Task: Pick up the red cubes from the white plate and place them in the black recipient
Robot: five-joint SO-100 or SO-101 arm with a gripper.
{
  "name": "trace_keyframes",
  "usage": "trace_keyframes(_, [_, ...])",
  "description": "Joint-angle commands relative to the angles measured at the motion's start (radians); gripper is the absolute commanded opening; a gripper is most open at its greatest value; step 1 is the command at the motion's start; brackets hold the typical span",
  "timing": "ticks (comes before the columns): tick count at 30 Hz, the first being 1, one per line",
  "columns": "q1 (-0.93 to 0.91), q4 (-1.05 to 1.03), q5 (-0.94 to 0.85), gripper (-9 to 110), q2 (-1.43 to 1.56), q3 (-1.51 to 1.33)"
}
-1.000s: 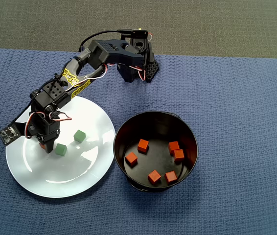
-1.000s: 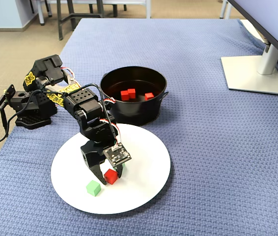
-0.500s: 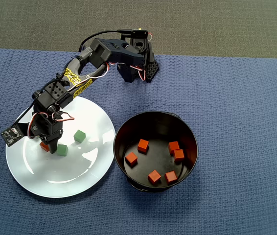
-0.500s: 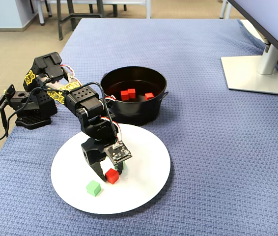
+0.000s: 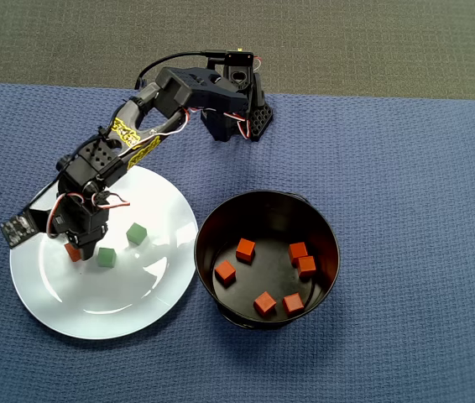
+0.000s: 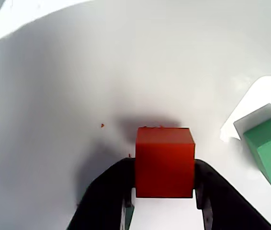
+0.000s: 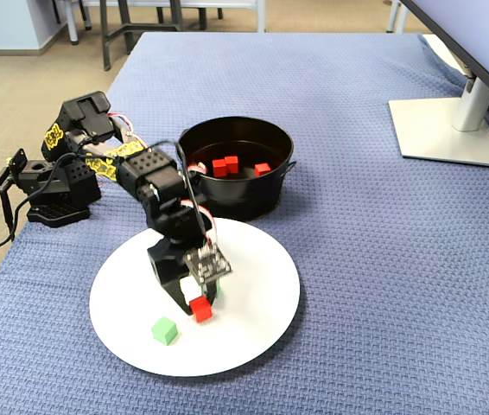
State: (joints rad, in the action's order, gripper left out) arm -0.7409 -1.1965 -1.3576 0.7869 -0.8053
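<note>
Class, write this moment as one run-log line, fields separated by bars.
phase: grasp | tool: shut on red cube | location: over white plate | black bowl: six red cubes inside | green cubes on plate: three visible

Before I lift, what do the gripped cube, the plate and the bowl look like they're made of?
The red cube in the pincer: matte, sharp-edged, probably painted wood or foam; no gloss.
The white plate: smooth and shiny, with reflected light patches; glazed ceramic or plastic, cannot tell which.
The black bowl: glossy thin walls with small side handles, likely enamelled metal.
</note>
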Motion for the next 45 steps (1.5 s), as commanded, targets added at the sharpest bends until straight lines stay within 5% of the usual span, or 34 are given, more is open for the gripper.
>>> trace_keyframes(1, [0.041,-0.092,0.098,0,0.161,0.167])
trace_keyframes(12, [0.178,-0.132,0.607,0,0.603,-0.080])
trace_keyframes(27, [0.798,0.025,1.318,0,1.218,-0.799])
trace_keyframes(30, [0.861,0.041,1.328,20,1.243,-0.854])
trace_keyframes(35, [0.784,0.043,1.301,27,1.200,-0.793])
trace_keyframes(45, [0.393,0.114,1.221,16,1.353,-0.905])
